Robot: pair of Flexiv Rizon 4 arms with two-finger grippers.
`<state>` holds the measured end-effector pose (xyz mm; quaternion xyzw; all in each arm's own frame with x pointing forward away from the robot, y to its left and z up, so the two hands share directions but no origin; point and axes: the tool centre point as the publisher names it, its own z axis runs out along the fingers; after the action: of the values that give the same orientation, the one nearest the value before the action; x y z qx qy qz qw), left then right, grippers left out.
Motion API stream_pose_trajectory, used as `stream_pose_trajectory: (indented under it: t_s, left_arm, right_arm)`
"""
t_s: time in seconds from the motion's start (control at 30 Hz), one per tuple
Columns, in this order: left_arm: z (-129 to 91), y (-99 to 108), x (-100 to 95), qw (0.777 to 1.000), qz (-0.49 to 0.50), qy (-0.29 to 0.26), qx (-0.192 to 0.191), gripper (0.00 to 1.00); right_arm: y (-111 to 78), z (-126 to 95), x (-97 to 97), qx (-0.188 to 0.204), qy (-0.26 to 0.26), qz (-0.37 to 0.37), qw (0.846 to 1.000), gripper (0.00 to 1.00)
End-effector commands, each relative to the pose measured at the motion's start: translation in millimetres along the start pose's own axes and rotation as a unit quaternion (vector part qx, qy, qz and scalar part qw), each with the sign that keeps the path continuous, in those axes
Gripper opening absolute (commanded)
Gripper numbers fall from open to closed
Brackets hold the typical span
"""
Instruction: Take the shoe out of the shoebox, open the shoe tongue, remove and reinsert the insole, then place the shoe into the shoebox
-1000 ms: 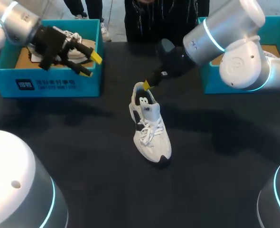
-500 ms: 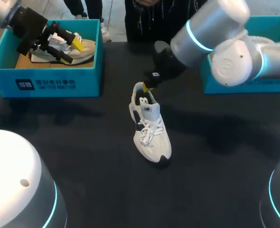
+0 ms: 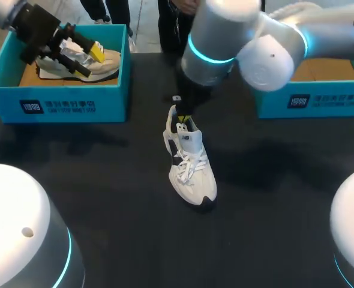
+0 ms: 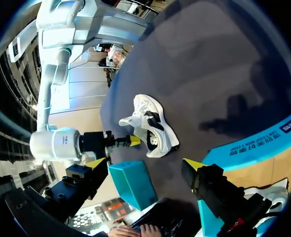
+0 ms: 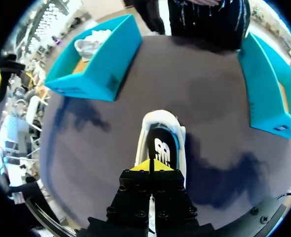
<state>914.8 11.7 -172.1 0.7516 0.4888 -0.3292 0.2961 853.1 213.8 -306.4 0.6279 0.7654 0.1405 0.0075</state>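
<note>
The dark table (image 3: 105, 198) carried two teal boxes, the left box (image 3: 57, 105) at the far left and the right box (image 3: 312, 99) at the far right. The white shoe (image 3: 189, 165) lay upright on the table between them, well apart from both, heel toward the far edge and toe toward the robot. The right gripper (image 3: 183, 119) hung directly over the heel opening with its yellow tips pressed together. Whether anything was pinched between them could not be told. In the right wrist view the dark insole (image 5: 160, 148) showed inside the opening, just ahead of the tips. The left gripper (image 3: 84, 59) was over the left box with its fingers spread wide and nothing between them, above a second shoe (image 3: 108, 60) lying there. Judged from appearance, the shoe was light and its upper soft, liable to collapse or tip under a sideways pull. The tongue and insole looked thin and flexible, so each would need a pinch at a free edge. The stiffer heel collar or the sole sidewall appeared the soundest hold for lifting. The loose laces could snag a fingertip.
</note>
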Motion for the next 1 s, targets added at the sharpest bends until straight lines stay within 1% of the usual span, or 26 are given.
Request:
stream_pose_trajectory:
  t_s: [0.03, 0.2, 0.43, 0.63, 0.77, 1.0]
  left_arm:
    - [-7, 2, -1.9, 1.0, 0.0, 0.003, 0.011, 1.0]
    - [-13, 1, -1.1, 1.0, -0.005, 0.011, 0.005, 1.0]
    - [-13, 0, -1.0, 1.0, -0.007, 0.013, 0.0, 1.0]
    - [-13, 0, -1.0, 1.0, -0.007, 0.013, 0.0, 1.0]
    - [-13, 0, -1.0, 1.0, -0.007, 0.013, 0.0, 1.0]
    - [-13, 0, -1.0, 1.0, -0.007, 0.013, 0.0, 1.0]
  right_arm:
    - [-8.7, -1, 4.3, -0.003, -0.111, -0.001, 0.994, 0.0]
    - [-16.6, 4, -0.2, 0.017, -0.114, -0.005, 0.993, 0.0]
    - [-25.1, 16, -7.7, 0.047, -0.105, -0.007, 0.993, 0.0]
    - [-31.2, 28, -9.0, 0.059, -0.09, -0.008, 0.994, 0.0]
    - [-32.8, 36, -13.1, 0.069, -0.093, -0.01, 0.993, 0.0]
    - [-37.6, 42, -20.6, 0.08, -0.095, -0.004, 0.992, 0.0]
